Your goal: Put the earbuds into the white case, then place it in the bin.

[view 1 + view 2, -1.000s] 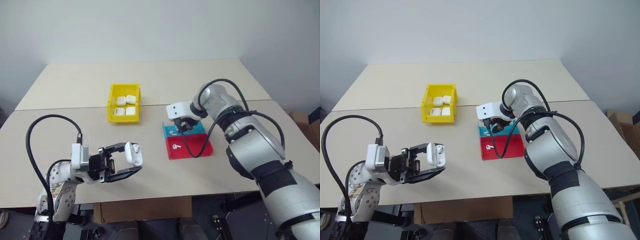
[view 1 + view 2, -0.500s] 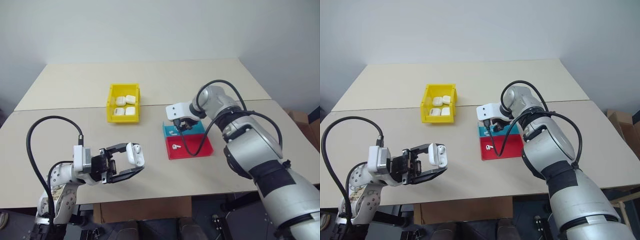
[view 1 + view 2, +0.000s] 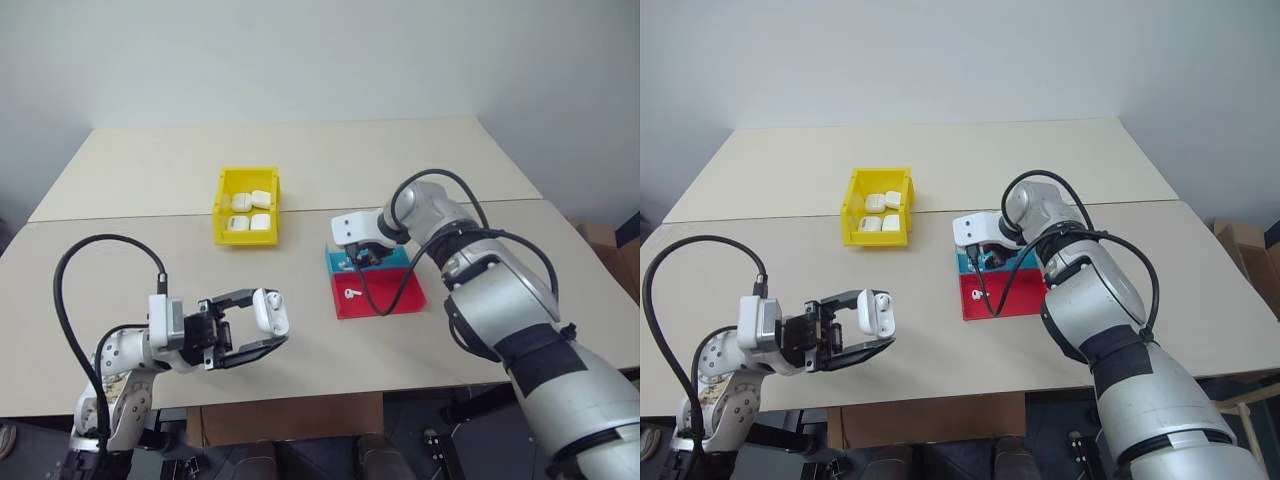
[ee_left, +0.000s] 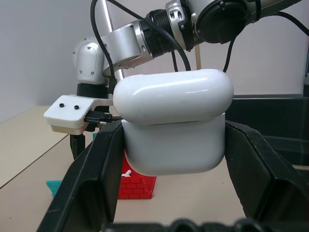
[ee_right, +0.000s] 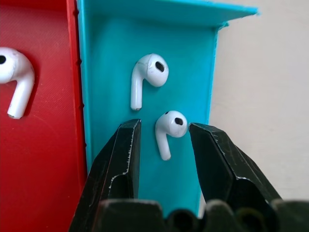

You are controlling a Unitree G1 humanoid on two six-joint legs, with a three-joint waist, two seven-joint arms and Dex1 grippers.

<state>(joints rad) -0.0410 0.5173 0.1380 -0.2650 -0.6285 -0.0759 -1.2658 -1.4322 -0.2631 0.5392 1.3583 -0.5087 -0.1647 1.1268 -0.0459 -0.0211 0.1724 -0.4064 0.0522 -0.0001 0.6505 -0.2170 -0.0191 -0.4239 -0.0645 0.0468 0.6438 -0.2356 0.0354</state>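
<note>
My left gripper is shut on the white case, holding it above the near left part of the table; the case sits between the two black fingers. My right gripper is open and points down into the teal half of a small tray. One of the earbuds lies between its fingertips, a second earbud lies just beyond, and a third earbud rests in the red half. The yellow bin stands at the table's middle left.
Several white cases lie inside the bin. The red-and-teal tray sits right of the table's centre, with a black cable from my right arm looping over it. A seam runs across the table under the bin.
</note>
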